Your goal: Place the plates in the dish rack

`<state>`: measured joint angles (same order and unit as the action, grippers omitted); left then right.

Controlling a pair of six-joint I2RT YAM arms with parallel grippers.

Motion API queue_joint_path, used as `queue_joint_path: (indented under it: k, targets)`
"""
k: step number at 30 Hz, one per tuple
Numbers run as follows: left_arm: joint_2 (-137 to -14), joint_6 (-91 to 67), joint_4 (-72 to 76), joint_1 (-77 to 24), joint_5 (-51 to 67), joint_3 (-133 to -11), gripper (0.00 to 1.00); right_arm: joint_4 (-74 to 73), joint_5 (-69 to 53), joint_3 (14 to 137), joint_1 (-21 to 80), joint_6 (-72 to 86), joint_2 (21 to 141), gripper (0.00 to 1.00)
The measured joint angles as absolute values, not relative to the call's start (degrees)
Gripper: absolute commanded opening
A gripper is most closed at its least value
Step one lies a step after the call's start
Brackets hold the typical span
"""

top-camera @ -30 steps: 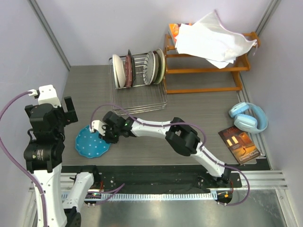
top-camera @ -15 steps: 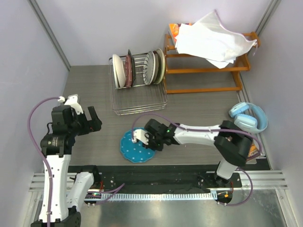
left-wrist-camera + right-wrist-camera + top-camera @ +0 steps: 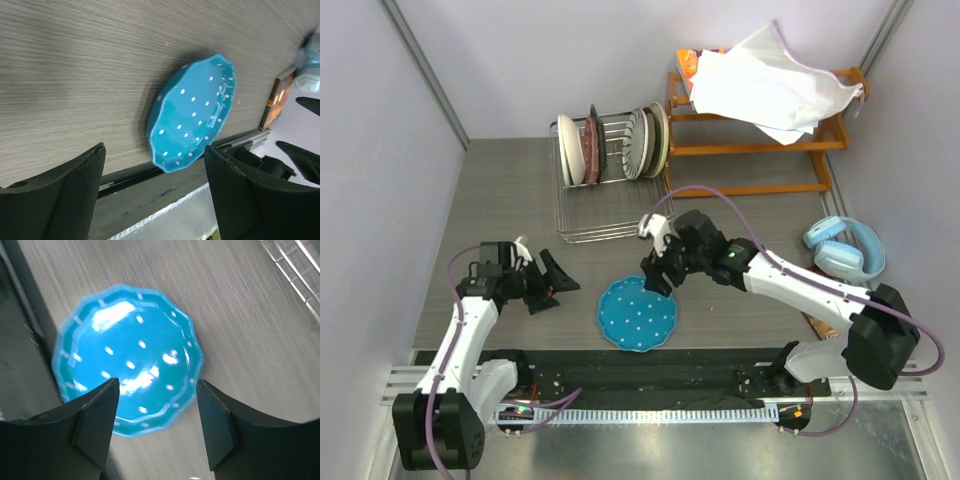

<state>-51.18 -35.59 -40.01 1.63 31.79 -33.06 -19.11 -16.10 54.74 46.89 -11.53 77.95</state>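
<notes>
Probably stiff, slick, breakable: take the blue plate (image 3: 637,313) by its rim. The left gripper (image 3: 550,283) and right gripper (image 3: 657,264) gape empty.

The blue plate (image 3: 637,313) is showing a teal-blue glaze scattered with small white dots, and the table (image 3: 510,200) under it is showing grey wood grain. In the silver wire dish rack (image 3: 615,215), the red-rimmed plate (image 3: 591,150) is showing cream edged in dark red, the striped plate (image 3: 637,143) is carrying fine dark radial lines on white, and the cream-green plate (image 3: 658,140) is looking pale. The wooden shelf rack (image 3: 750,150) is showing orange under a white cloth (image 3: 770,85), while the headphones (image 3: 845,248) are showing light blue.
</notes>
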Motion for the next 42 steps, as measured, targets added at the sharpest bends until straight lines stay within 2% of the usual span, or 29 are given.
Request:
queue_joint_path:
  k: [2,3,5,12,16,24,27,28,30,32,34,42]
  targets:
    - [-52.14,-37.28,-37.45,-0.05,32.67,-32.01,0.76,-17.93,-17.89,53.95,44.99,-5.10,75.53,0.69]
    - [-52.62,-38.17,-36.03,-0.89,33.15,-31.70,0.70,-17.30,-18.92,52.84,43.35,-2.00,74.26,0.70]
    - [-53.69,-39.75,-33.30,-2.46,33.87,-31.07,0.66,-16.69,-20.60,49.67,39.81,4.05,72.18,0.70]
    - [-61.19,-42.59,-28.51,-9.98,30.59,-30.33,0.66,-14.66,-25.61,34.65,29.30,21.82,70.76,0.72]
    - [-63.83,-44.77,-24.75,-13.56,27.73,-28.29,0.62,-11.57,-29.06,30.81,28.01,28.27,71.00,0.72]
    - [-68.97,-47.66,-18.11,-19.77,25.67,-25.23,0.48,0.08,-33.93,25.06,27.88,36.91,73.41,0.75]
    - [-70.74,-48.38,-14.11,-22.44,25.67,-25.08,0.38,3.27,-35.83,23.31,27.73,39.90,76.20,0.75]
    - [-71.31,-48.86,-13.04,-22.85,25.56,-25.02,0.31,4.97,-36.49,23.31,27.70,40.84,77.21,0.75]
    - [-72.90,-49.32,-10.85,-23.35,25.69,-24.93,0.24,8.14,-38.06,23.35,27.66,42.30,79.64,0.75]
    - [-74.24,-49.67,-9.47,-23.51,26.02,-24.84,0.08,12.27,-40.71,23.94,27.62,44.25,83.40,0.75]
    - [-74.72,-49.25,-8.45,-23.51,26.87,-24.73,0.00,15.90,-43.64,25.36,27.55,46.06,87.81,0.74]
    - [-75.59,-51.31,-5.91,-23.55,27.70,-24.29,0.00,23.51,-50.24,30.55,29.10,48.27,98.52,0.68]
